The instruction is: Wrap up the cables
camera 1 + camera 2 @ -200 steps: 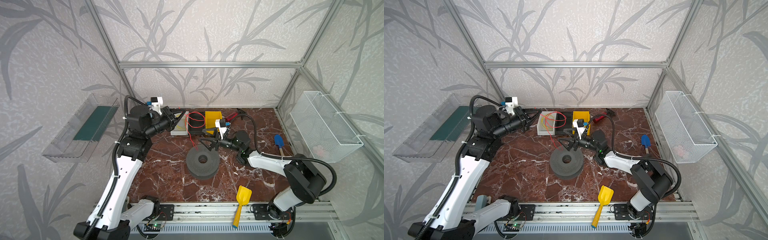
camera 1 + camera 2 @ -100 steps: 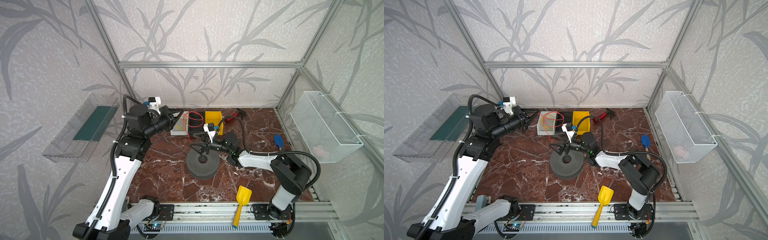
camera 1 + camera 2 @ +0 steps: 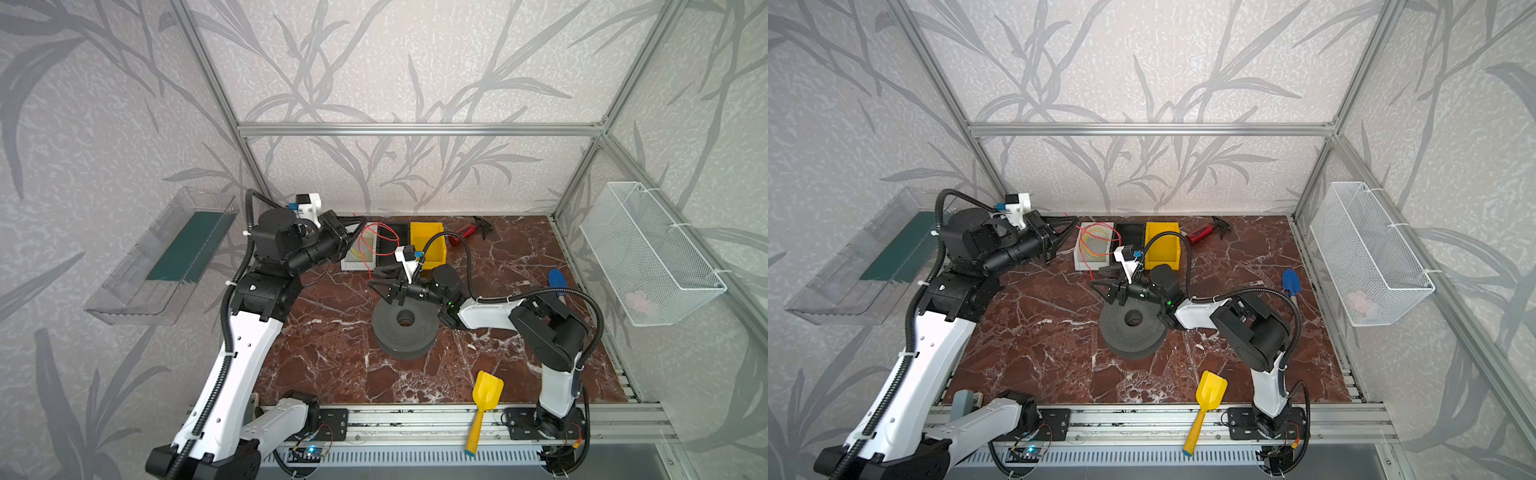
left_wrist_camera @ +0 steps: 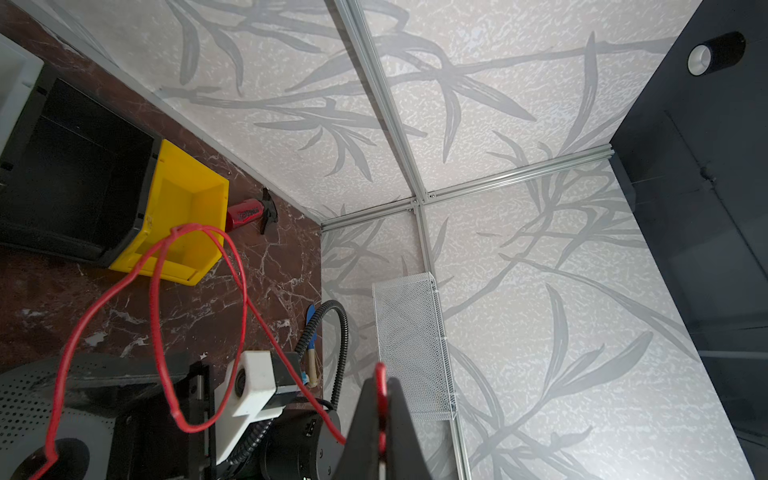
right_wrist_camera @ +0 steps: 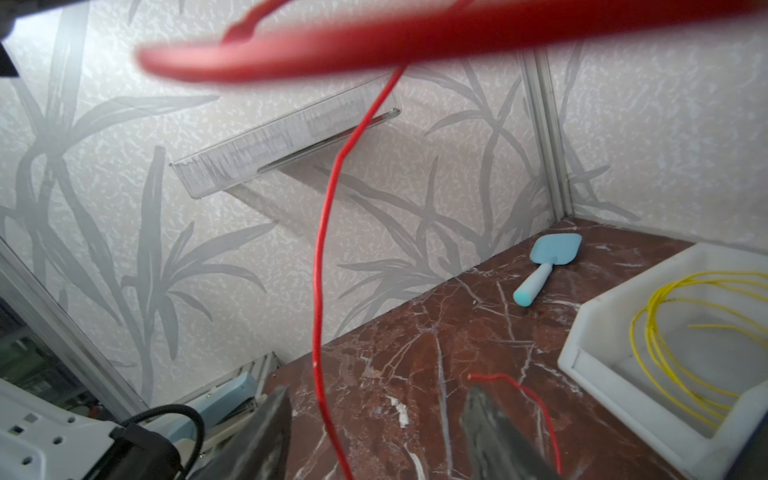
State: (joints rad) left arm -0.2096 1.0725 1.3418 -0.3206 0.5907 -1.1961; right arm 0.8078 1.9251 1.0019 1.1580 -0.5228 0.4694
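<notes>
Smooth plastic-coated red cable (image 5: 318, 266) (glossy marble-look tabletop (image 5: 457, 332)).

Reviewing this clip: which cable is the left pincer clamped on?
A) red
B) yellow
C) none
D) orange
A: the left wrist view shows the left pincer shut on the red cable; the yellow cable lies coiled in the white bin.
</notes>
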